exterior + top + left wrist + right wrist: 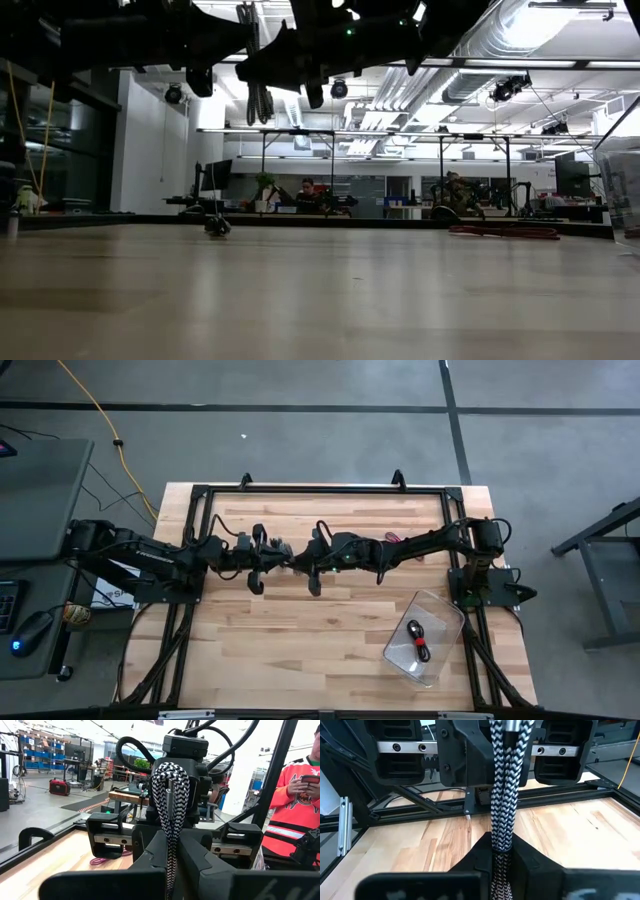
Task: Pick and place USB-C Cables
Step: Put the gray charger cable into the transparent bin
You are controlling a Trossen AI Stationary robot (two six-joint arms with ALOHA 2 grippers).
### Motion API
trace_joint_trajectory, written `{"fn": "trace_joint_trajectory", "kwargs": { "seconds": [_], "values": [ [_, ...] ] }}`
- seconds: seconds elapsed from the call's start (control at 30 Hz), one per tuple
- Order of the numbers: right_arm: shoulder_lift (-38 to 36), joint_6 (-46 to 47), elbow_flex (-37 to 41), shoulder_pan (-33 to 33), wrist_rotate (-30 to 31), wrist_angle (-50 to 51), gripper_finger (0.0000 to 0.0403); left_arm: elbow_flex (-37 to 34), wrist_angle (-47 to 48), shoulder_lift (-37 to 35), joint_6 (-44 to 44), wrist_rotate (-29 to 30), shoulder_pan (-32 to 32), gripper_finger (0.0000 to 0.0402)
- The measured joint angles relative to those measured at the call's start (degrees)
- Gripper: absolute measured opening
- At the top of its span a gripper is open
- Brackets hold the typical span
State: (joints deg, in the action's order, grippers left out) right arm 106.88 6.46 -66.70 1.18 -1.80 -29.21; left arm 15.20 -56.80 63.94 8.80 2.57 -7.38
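The black-and-white braided cable bundle [170,795] is held in the air over the table's middle, between my two grippers, which face each other tip to tip. My left gripper [268,556] reaches in from the left and my right gripper [302,559] from the right; both are shut on this bundle. A black-and-red cable [417,640] lies in the clear bin [447,612] at the near right. A pinkish-red cable [394,540] lies flat on the wood behind my right arm, and shows again as the pinkish-red cable [102,860]. My left gripper pinches the bundle's strands [170,851] between its two fingers, coming level from the table's left, with the fingers lying across the bundle. The looped end [170,770] and a silver plug stick out above the fingertips. The bundle is lifted clear of the table. My right gripper pinches the same bundle at its other end [502,842] between its two fingers, coming level from the table's right and across the bundle. The strands run up from its tips to my left gripper. Nothing of the bundle touches the wood.
A black metal frame [320,489] borders the wooden table. A small dark object [218,226] sits far off on the left. A person in an orange jersey [295,800] stands beyond the table. A long yellow cord [100,415] runs on the floor.
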Motion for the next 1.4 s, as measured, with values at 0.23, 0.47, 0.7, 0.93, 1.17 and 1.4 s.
{"fn": "trace_joint_trajectory", "kwargs": {
  "seconds": [0.23, 0.47, 0.7, 0.93, 1.17, 1.4],
  "values": [
    [-0.01, 0.0, 0.0, 0.03, 0.07, 0.02, 0.002, 0.0, 0.0, 0.0, 0.06, 0.87, 0.02, 0.0014],
    [-0.01, -0.02, 0.0, 0.03, 0.09, 0.09, 0.0019, 0.0, 0.0, 0.0, 0.19, 0.92, 0.04, 0.0033],
    [-0.01, -0.02, 0.02, 0.03, 0.09, 0.09, 0.0018, 0.0, 0.02, 0.0, 0.18, 1.07, 0.04, 0.0042],
    [-0.01, -0.04, 0.02, 0.03, 0.09, 0.11, 0.0019, 0.0, 0.02, 0.0, 0.17, 1.07, 0.04, 0.0046],
    [-0.01, -0.04, 0.02, 0.03, 0.09, 0.24, 0.0019, 0.0, 0.12, 0.0, 0.18, 1.07, 0.04, 0.0088],
    [-0.01, -0.04, 0.02, 0.03, 0.09, 0.24, 0.002, 0.0, 1.35, 0.0, 0.02, 1.07, 0.04, 0.016]
  ]
}}
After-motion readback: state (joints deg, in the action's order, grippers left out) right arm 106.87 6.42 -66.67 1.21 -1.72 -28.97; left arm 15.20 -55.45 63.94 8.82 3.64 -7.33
